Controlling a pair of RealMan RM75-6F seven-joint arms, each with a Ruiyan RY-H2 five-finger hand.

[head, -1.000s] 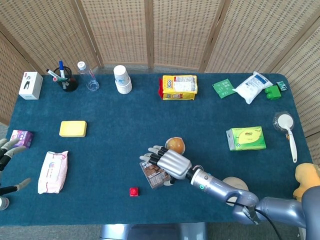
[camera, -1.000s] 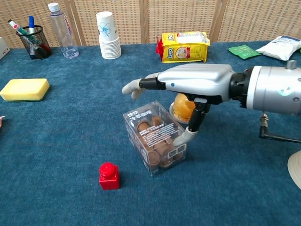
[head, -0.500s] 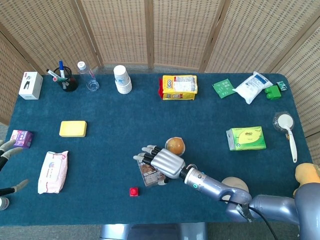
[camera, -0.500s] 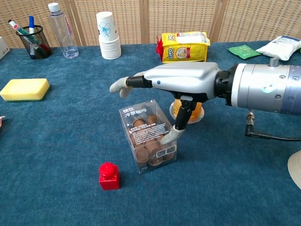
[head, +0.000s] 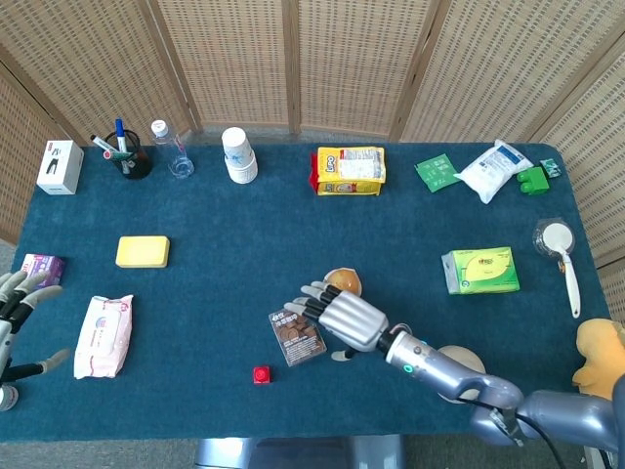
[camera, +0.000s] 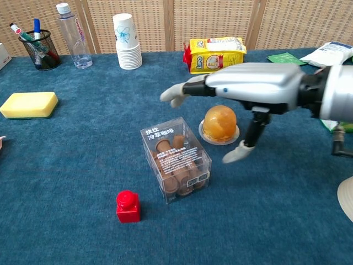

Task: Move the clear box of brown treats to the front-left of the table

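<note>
The clear box of brown treats point(head: 298, 335) point(camera: 176, 159) lies on the blue table near the front middle, with a label on its lid. My right hand point(head: 348, 319) point(camera: 242, 94) hovers just to its right with fingers spread, apart from the box and holding nothing. At the far left edge of the head view my left hand point(head: 15, 298) is open and empty, far from the box.
A small red block point(head: 261, 374) point(camera: 128, 206) sits front-left of the box. An orange round treat in a clear cup point(head: 342, 282) point(camera: 220, 123) stands right behind it. A yellow sponge point(head: 143, 251), a white wipes pack point(head: 104, 335) and a purple box point(head: 41, 267) lie at the left.
My right hand has let go of the box and drawn back to the right and up. The box stays where it was pushed, a little left of a second ago.
</note>
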